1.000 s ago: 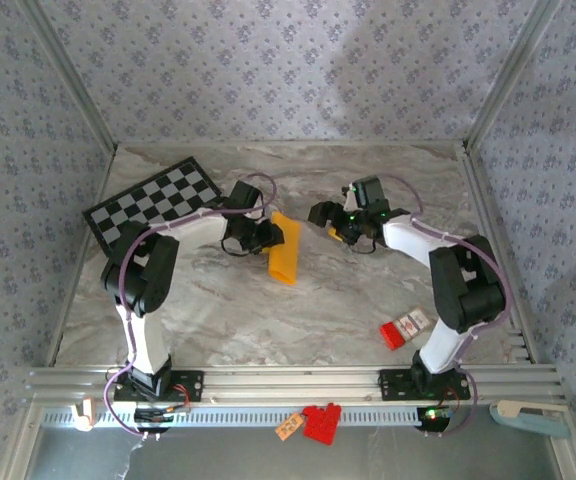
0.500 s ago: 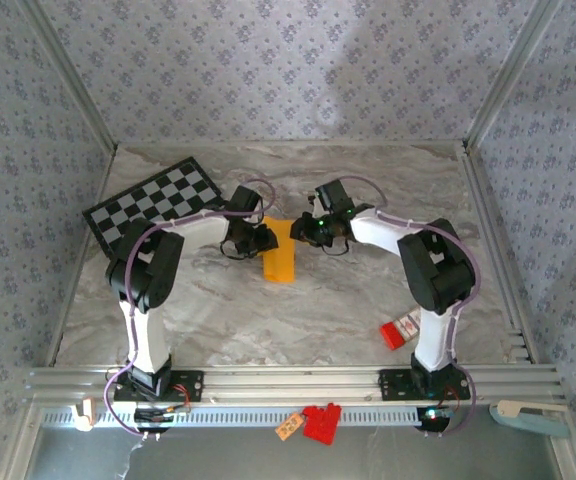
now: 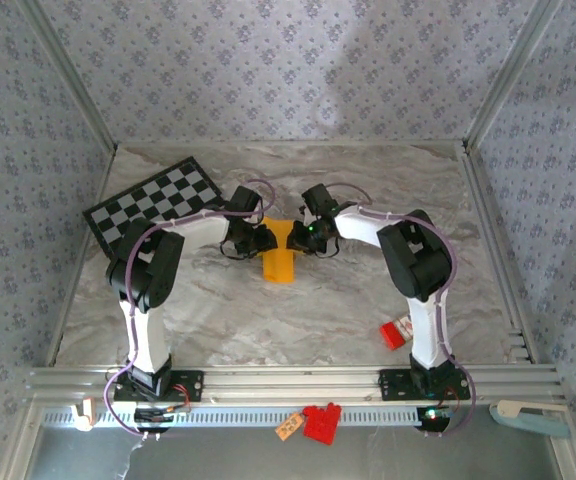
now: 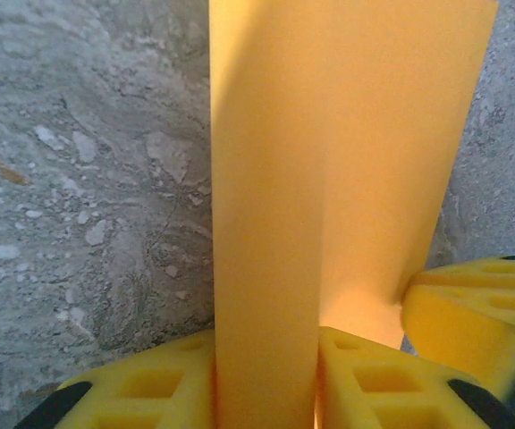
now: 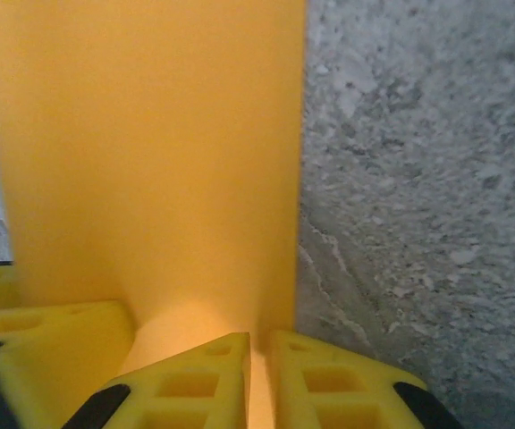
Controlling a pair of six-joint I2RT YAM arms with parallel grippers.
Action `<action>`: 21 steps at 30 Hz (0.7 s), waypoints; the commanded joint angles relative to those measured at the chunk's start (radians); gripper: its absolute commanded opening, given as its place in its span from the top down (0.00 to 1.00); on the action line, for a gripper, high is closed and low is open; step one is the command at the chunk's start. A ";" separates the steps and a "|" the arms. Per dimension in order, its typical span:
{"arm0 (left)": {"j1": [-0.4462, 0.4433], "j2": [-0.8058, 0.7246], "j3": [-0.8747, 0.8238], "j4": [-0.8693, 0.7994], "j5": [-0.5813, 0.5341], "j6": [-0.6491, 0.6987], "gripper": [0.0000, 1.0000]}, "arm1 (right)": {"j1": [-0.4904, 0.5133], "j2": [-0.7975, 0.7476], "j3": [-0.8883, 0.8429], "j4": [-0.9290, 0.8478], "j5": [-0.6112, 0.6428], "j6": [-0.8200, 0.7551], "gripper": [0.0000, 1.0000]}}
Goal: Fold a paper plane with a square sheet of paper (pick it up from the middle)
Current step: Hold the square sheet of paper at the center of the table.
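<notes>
The orange-yellow sheet of paper [image 3: 279,263] lies mid-table, folded into an upright strip between both arms. My left gripper [image 3: 264,239] comes from the left and is shut on a raised fold of the paper [image 4: 329,170]. Its yellow fingers [image 4: 141,389] press that fold from both sides, left gripper [image 4: 266,362]. My right gripper [image 3: 297,236] comes from the right and is shut on the paper's right edge [image 5: 150,152], jaws nearly touching, right gripper [image 5: 259,362]. Each wrist view catches a yellow finger of the other gripper at its lower corner.
A black-and-white checkered board [image 3: 154,201] lies at the back left. A small red block [image 3: 398,332] sits near the right arm's base. Red pieces [image 3: 320,421] lie below the front rail. Patterned walls close three sides of the marble tabletop [image 3: 268,320].
The right arm swung left to the paper and its jaws closed on the paper's right edge. The left gripper kept its hold; the paper shifted slightly.
</notes>
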 commanded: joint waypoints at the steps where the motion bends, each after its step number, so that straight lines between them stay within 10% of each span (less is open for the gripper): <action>1: 0.005 -0.004 0.005 -0.051 -0.017 0.009 0.68 | 0.014 0.040 0.036 -0.094 0.041 -0.018 0.85; 21: 0.003 0.001 0.055 -0.168 -0.039 -0.004 0.45 | 0.015 0.051 0.083 -0.123 0.020 0.007 0.83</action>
